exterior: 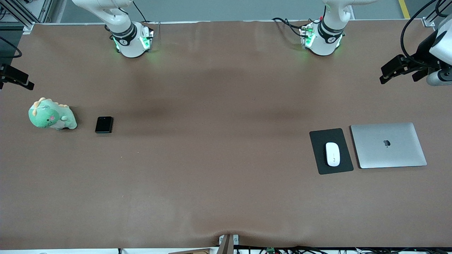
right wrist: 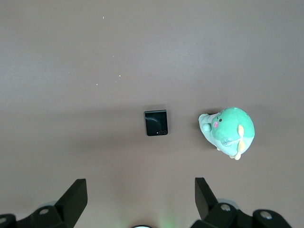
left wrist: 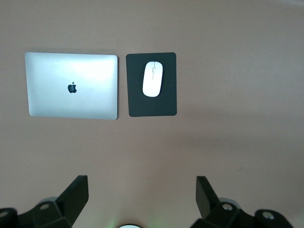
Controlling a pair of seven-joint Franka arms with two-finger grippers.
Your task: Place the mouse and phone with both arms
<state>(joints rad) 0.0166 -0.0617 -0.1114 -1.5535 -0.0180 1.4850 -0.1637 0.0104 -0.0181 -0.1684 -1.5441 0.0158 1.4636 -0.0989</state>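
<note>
The white mouse (exterior: 332, 154) lies on a dark grey pad (exterior: 321, 164) toward the left arm's end of the table; it also shows in the left wrist view (left wrist: 153, 79). The black phone (exterior: 104, 124) lies flat on the table toward the right arm's end and shows in the right wrist view (right wrist: 156, 122). My left gripper (left wrist: 142, 190) is open and empty, high over bare table near its base. My right gripper (right wrist: 141, 190) is open and empty, high over bare table near its base. Both hands show at the edges of the front view.
A closed silver laptop (exterior: 388, 144) lies beside the pad, toward the table's end. A green plush dinosaur (exterior: 51, 115) sits beside the phone. My black grippers reach in at both table ends. The arms' green-lit bases (exterior: 132, 40) (exterior: 321, 37) stand farthest from the camera.
</note>
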